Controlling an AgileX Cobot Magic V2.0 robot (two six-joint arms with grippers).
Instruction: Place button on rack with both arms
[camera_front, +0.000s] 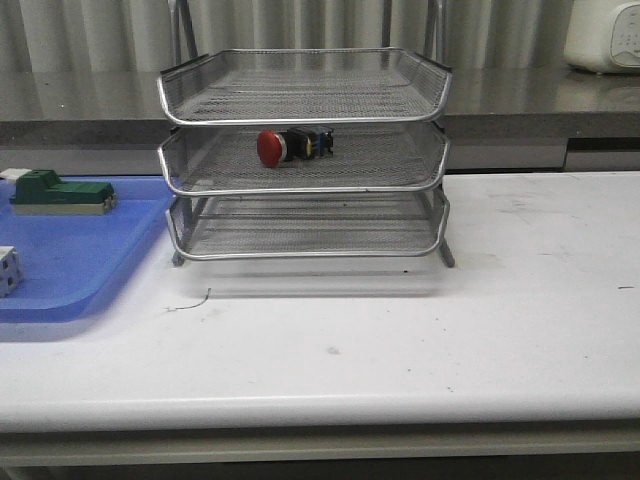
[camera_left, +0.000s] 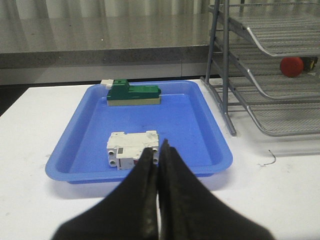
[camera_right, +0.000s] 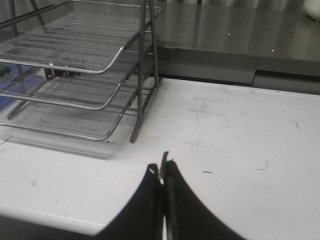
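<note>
The button (camera_front: 293, 146), with a red cap and black body, lies on its side on the middle tier of the silver wire-mesh rack (camera_front: 305, 190). Its red cap also shows in the left wrist view (camera_left: 291, 66). In the right wrist view the rack (camera_right: 75, 75) is ahead and the button is mostly hidden behind mesh. My left gripper (camera_left: 157, 150) is shut and empty, hovering near the front of a blue tray. My right gripper (camera_right: 162, 170) is shut and empty over the white table, apart from the rack. Neither arm shows in the front view.
A blue tray (camera_front: 100, 260) left of the rack holds a green block (camera_front: 60, 192) and a white cube (camera_front: 8, 270); both show in the left wrist view, the block (camera_left: 133, 93) and the white part (camera_left: 132, 149). A grey ledge (camera_front: 520, 110) runs behind. A white appliance (camera_front: 603, 35) stands at the back right.
</note>
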